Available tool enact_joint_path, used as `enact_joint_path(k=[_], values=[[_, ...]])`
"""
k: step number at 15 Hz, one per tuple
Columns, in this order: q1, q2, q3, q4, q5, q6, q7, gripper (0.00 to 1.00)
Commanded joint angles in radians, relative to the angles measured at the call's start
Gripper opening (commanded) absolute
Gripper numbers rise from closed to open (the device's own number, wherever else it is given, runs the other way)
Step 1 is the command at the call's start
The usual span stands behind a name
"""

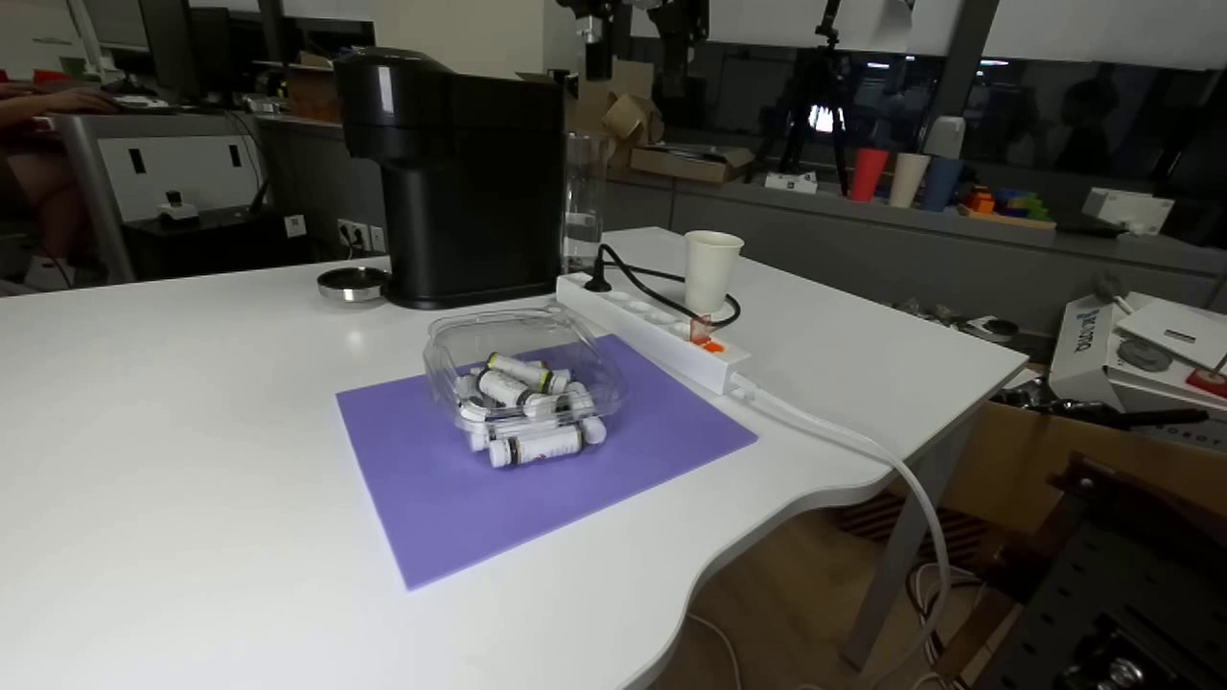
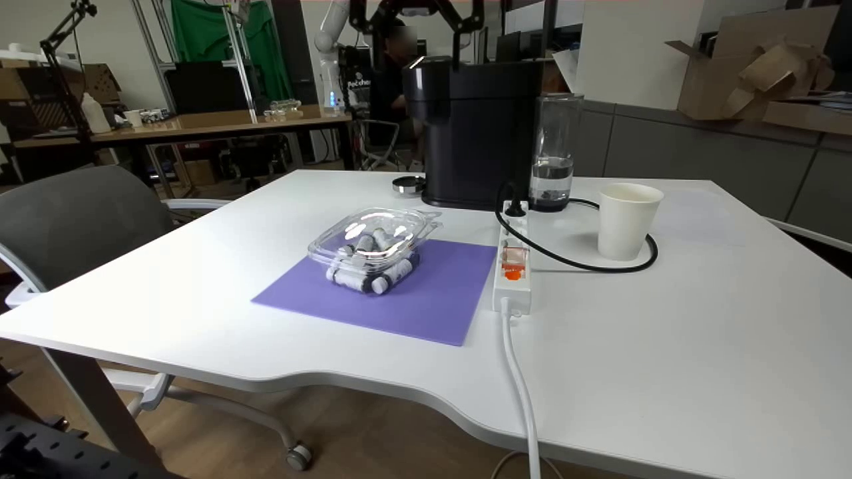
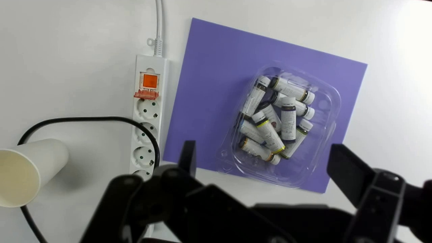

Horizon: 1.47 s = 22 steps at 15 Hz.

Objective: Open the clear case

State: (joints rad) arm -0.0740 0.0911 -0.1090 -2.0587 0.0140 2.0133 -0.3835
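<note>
The clear case (image 1: 522, 331) sits on the purple mat (image 1: 441, 517) with its lid down over several small white-labelled vials (image 3: 270, 131). It shows in an exterior view (image 2: 373, 226) with a clear tab sticking out at its far right corner. In the wrist view the clear case (image 3: 312, 162) lies beyond the fingertips, its tab at the lower left corner. My gripper (image 3: 263, 146) is wide open and empty, high above the table. In both exterior views the gripper (image 1: 636, 72) is at the top edge, its fingers (image 2: 417, 63) pointing down, well apart from the case.
A white power strip (image 1: 661, 335) with a black cable (image 2: 572, 263) runs beside the mat. A paper cup (image 2: 626, 223) stands beyond the strip. A tall black coffee machine (image 1: 470, 182), a clear water tank (image 2: 552, 159) and a metal dish (image 1: 353, 285) stand at the back.
</note>
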Motion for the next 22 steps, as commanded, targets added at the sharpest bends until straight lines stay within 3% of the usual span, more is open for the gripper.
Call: enact_joint_path(k=[1, 11, 22], values=[[-0.013, 0.024, 0.011, 0.005, -0.021, 0.014, 0.005, 1.00], [-0.032, 0.315, 0.037, 0.129, -0.070, 0.125, -0.027, 1.00], [-0.050, 0.594, 0.095, 0.357, -0.092, 0.075, -0.076, 1.00]])
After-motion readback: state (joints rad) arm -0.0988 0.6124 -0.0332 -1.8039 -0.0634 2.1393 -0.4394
